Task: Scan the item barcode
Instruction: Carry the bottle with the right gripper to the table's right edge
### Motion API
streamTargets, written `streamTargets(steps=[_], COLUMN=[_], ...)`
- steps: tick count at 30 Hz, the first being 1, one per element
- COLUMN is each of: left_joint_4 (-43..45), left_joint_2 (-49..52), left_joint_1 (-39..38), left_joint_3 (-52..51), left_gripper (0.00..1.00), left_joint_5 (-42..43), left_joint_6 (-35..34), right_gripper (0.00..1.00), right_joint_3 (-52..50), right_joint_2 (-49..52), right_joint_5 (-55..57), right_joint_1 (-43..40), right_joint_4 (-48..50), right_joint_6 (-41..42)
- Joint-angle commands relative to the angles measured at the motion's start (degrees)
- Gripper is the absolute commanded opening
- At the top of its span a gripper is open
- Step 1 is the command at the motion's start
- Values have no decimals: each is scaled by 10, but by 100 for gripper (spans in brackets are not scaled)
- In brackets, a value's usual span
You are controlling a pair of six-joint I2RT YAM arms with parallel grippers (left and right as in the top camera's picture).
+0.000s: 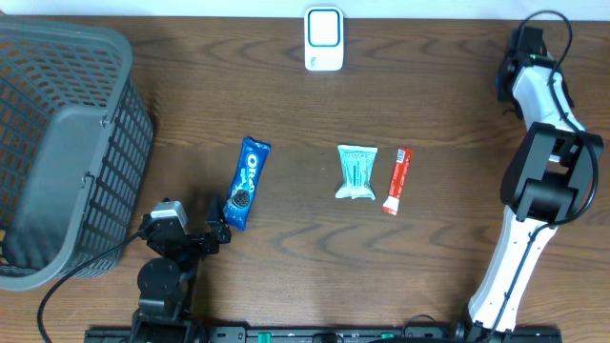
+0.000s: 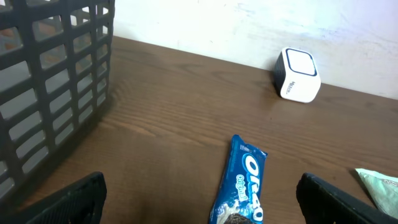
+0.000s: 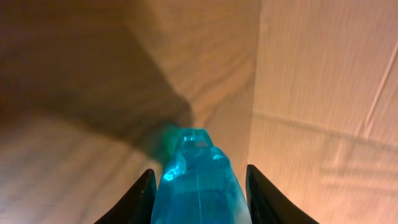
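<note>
Sitting at the far left of the wooden table (image 1: 429,86), a grey mesh basket (image 1: 57,143) stands upright, its open mouth facing the camera above. Just right of it, near the front edge, the left gripper (image 1: 217,227) is held above the table with its jaws spread wide and nothing between them, right beside the lower end of a blue Oreo pack (image 1: 246,182). The pack lies flat and lengthwise, slightly slanted. A white barcode scanner (image 1: 323,39) stands at the back edge, well apart from the pack. Further right, a teal packet (image 1: 356,172) and a thin red stick sachet (image 1: 396,180) lie near each other without touching. At the far right, the right gripper (image 3: 199,169) sits up by the back corner, its jaws closed against a translucent blue object (image 3: 196,196), which I cannot identify
</note>
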Motion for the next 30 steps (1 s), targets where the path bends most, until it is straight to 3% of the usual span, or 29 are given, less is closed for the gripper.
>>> streamTargets(steps=[1, 4, 9, 15, 22, 24, 25, 26, 30], left_joint_4=[-8, -8, -8, -8, -8, -8, -9, -8, -8], left_joint_2=[1, 1, 1, 1, 1, 1, 1, 1, 1], left_joint_1=[2, 2, 2, 2, 2, 2, 2, 2, 2], left_joint_3=[-18, -18, -18, -18, -18, -18, -18, -18, -18], left_gripper=[98, 98, 98, 98, 98, 98, 98, 98, 98], left_joint_5=[-3, -3, -3, -3, -3, -3, -3, -3, -3], left_joint_6=[-3, -3, -3, -3, -3, -3, -3, -3, -3], right_gripper=[26, 31, 31, 52, 56, 75, 95, 99, 99], right_joint_3=[-30, -64, -115, -150, -150, -150, -150, -150, -150], right_joint_2=[-18, -18, -18, -18, -18, -18, -18, -19, -19], right_joint_5=[11, 12, 12, 11, 9, 10, 10, 10, 8], right_joint_1=[-2, -3, -10, -11, -31, -38, -43, -46, -59], right_joint_4=[-19, -23, -28, -45, -82, -93, -101, -105, -142], right_joint_6=[110, 158, 206, 312, 419, 433, 441, 449, 537])
